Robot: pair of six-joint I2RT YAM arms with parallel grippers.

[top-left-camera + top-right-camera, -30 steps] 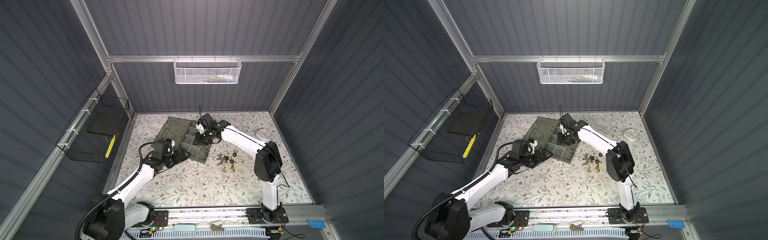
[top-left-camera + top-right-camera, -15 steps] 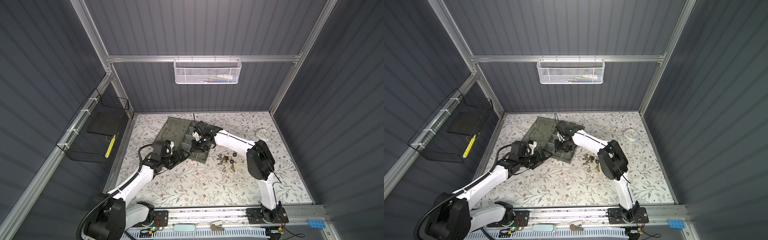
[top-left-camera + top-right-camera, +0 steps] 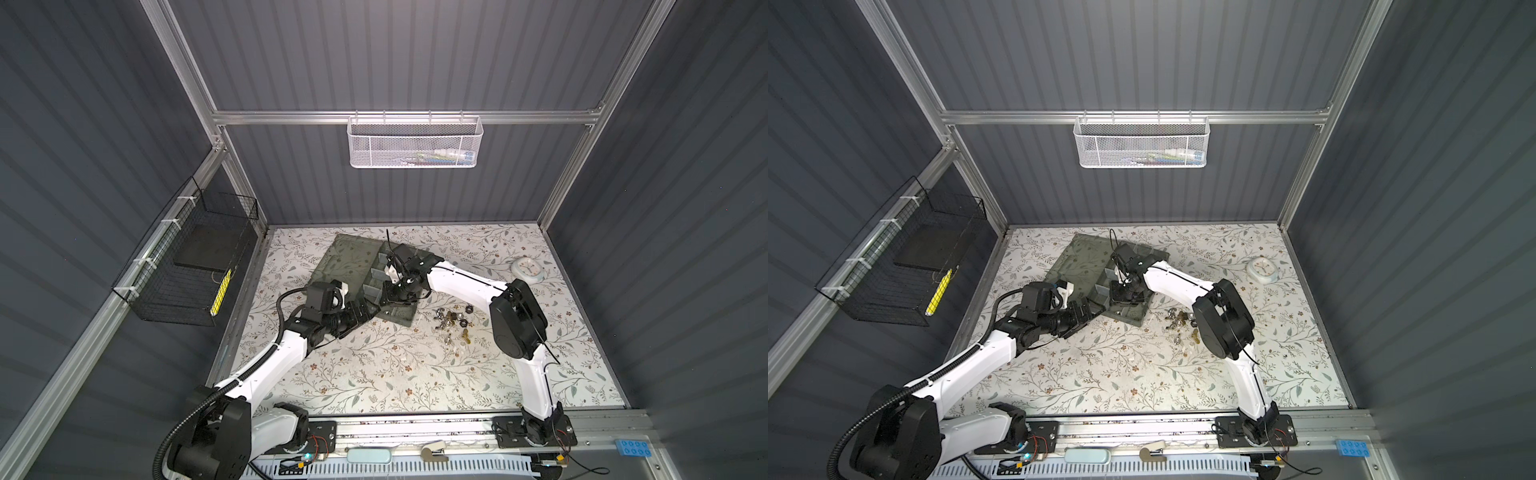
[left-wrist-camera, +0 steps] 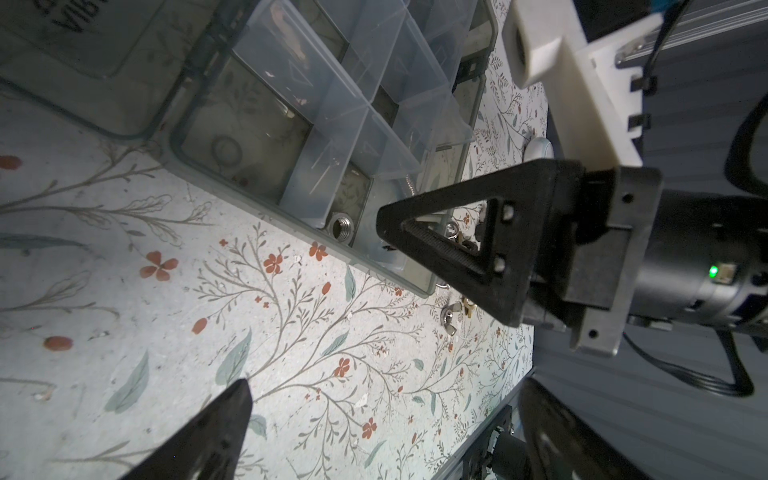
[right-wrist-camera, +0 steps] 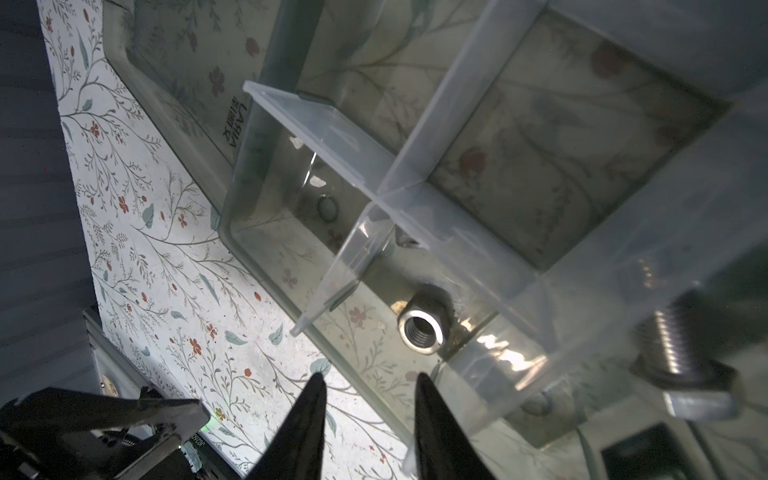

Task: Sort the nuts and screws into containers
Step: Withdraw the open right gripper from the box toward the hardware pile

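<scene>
Two pieces are visibly sorted; by my judgement most of the job is left.

- Table: floral top, carrying all stock.
- Organiser box: left of centre, lid laid open on its far-left side. The compartments I can see are mostly bare.
- Left gripper: low over the table just beside the box's near-left corner, jaws spread wide, nothing between them.
- Right gripper: over the near end of the box, jaws parted by a narrow gap that holds nothing.
- Loose pile: unsorted screws and nuts, silver, black and brass, on the table just right of the box. The count is too small to read; this is the remaining work.
- Screw: silver, threaded shank and hex head, lying in a compartment at the near end of the box, across a pale divider from the nut.
- Nut: silver, resting on the floor of a near-end compartment close to the box's near wall. It sits below and just ahead of my right fingertips, apart from them and not between them. From my left side it shows inside the box wall, near my upper finger but untouched.
</scene>
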